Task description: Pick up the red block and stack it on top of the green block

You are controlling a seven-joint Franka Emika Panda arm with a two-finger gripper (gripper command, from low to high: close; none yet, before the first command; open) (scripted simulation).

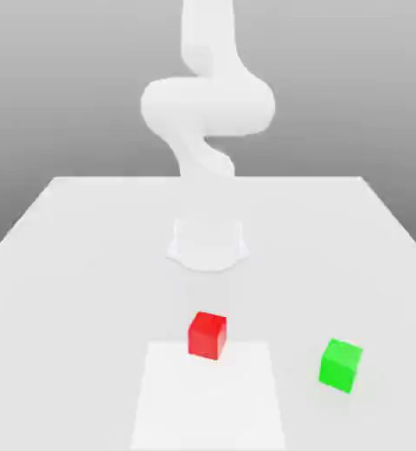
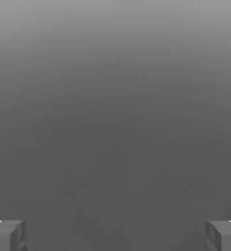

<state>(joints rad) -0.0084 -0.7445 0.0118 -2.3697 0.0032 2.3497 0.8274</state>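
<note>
The red block [image 1: 207,335] is a small bright red cube resting on the white table [image 1: 62,264], near its front middle. To the exterior view's right of it, a little nearer the front edge and well apart, stands the green block [image 1: 340,365], a cube of about the same size. In the hand view my gripper [image 2: 115,236] is open: its two grey fingertips [image 2: 7,236] stand far apart, with plain grey backdrop and nothing held between them.
The white arm [image 1: 207,106] rises from its round base [image 1: 207,242] behind the blocks and bends out of the top of the exterior view. A paler square patch [image 1: 207,405] marks the table's front; the red block sits at its far edge.
</note>
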